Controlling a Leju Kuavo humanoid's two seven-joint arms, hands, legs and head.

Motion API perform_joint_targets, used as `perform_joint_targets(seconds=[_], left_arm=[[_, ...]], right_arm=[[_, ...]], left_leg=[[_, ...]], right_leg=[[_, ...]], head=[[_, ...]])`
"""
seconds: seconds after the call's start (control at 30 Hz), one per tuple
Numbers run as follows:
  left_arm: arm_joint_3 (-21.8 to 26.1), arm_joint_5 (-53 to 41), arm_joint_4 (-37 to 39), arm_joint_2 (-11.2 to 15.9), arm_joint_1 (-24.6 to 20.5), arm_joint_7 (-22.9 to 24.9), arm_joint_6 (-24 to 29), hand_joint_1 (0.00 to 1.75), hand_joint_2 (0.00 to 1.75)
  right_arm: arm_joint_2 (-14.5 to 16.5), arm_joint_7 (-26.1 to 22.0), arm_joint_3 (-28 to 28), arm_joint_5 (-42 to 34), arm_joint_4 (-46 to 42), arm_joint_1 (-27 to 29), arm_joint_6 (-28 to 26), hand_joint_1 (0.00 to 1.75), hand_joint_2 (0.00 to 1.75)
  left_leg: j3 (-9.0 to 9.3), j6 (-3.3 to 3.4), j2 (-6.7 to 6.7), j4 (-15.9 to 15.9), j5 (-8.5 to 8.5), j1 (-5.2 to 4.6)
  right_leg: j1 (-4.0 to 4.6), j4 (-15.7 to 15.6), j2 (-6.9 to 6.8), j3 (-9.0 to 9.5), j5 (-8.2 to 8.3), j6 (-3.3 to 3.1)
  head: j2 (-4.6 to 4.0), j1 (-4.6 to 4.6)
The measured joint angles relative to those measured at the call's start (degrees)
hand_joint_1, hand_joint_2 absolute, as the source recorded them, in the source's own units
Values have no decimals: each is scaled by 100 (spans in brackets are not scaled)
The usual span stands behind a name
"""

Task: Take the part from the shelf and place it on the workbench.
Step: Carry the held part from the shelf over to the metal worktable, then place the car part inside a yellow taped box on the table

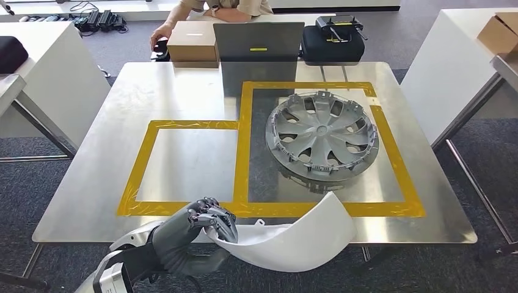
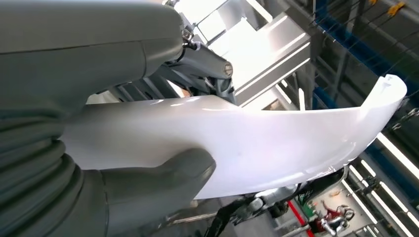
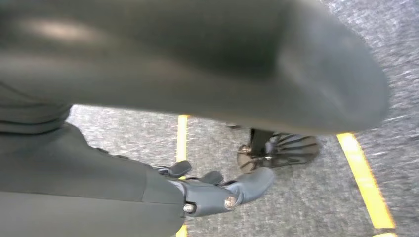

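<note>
My left hand (image 1: pixel 211 220) grips one end of a long, curved white part (image 1: pixel 299 241) at the near edge of the steel workbench (image 1: pixel 183 91). The part's free end rises over the near strip of yellow tape (image 1: pixel 379 209). In the left wrist view the thumb (image 2: pixel 148 192) presses on the part's glossy face (image 2: pixel 247 143), with the darker fingers behind it. My right hand (image 3: pixel 212 190) hangs low over grey carpet, fingers loosely extended and holding nothing.
A grey wheel cover (image 1: pixel 322 133) lies inside the larger taped rectangle; the smaller taped rectangle (image 1: pixel 183 165) lies to its left. At the far edge stand a cardboard box (image 1: pixel 192 43), a grey panel (image 1: pixel 258 39) and a black case (image 1: pixel 333 44), with a person (image 1: pixel 214 9) behind. White tables flank both sides.
</note>
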Motion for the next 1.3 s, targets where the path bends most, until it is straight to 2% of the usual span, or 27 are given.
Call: perform_joint_targets(seconds=[0.03, 0.07, 0.2, 0.37, 0.53, 0.63, 0.77, 0.97, 1.3], left_arm=[[34, -99, -62, -6, 39, 15, 30, 175, 175], [66, -200, -116, -13, 78, 28, 64, 175, 175], [214, -706, -298, -31, 213, 34, 289, 175, 175], [314, -1710, -378, 6, 191, 38, 896, 175, 175], [329, -2864, -276, 219, 45, 119, 1829, 175, 175], [324, -3522, -4, 282, -161, 324, 2190, 175, 175], [286, -3981, 692, 276, -651, 492, 2400, 175, 175], [140, -4299, 2190, 148, -1526, 496, 2987, 175, 175], [-242, -4543, 5149, -511, -2893, 470, 3865, 175, 175]], right_arm=[[11, 22, 0, 7, 0, 4, -3, 0, 0], [17, 46, 0, 12, 0, 4, -7, 0, 0], [65, 140, 0, 20, 0, 11, -8, 0, 0], [117, 177, 0, 42, 0, 11, -8, 0, 0], [152, 167, 0, 97, 0, 10, 14, 0, 0], [168, 156, 1, 131, 0, 4, 49, 0, 0], [197, 153, 3, 150, 0, -4, 98, 0, 0], [233, 153, 2, 107, 0, -10, 102, 0, 0], [253, 138, -9, -36, 0, -5, 4, 0, 0]], left_leg=[[14, 32, 2, -19, 1, -3], [28, 17, 3, -40, -4, -4], [77, -65, 5, -118, -4, -3], [93, -177, 4, -148, 7, 7], [98, -197, 3, -149, 14, 9], [104, -199, 2, -147, 16, 8], [113, -198, 3, -142, 17, 4], [121, -194, 3, -132, 21, -1], [119, -194, 4, -125, 21, -3]], right_leg=[[4, -1, 1, 7, -17, -8], [9, 0, 3, 10, -25, -32], [14, -1, 4, 25, -57, -83], [18, 1, 2, 29, -62, -100], [16, 2, 2, 37, -56, -103], [9, -1, 2, 47, -51, -96], [-1, -5, 2, 58, -41, -84], [-5, -6, 3, 61, -32, -78], [-7, -7, 6, 63, -26, -70]], head=[[0, -7], [0, -10], [0, -22], [0, -26], [0, -26], [0, -26], [0, -25], [0, -26], [0, -24]])
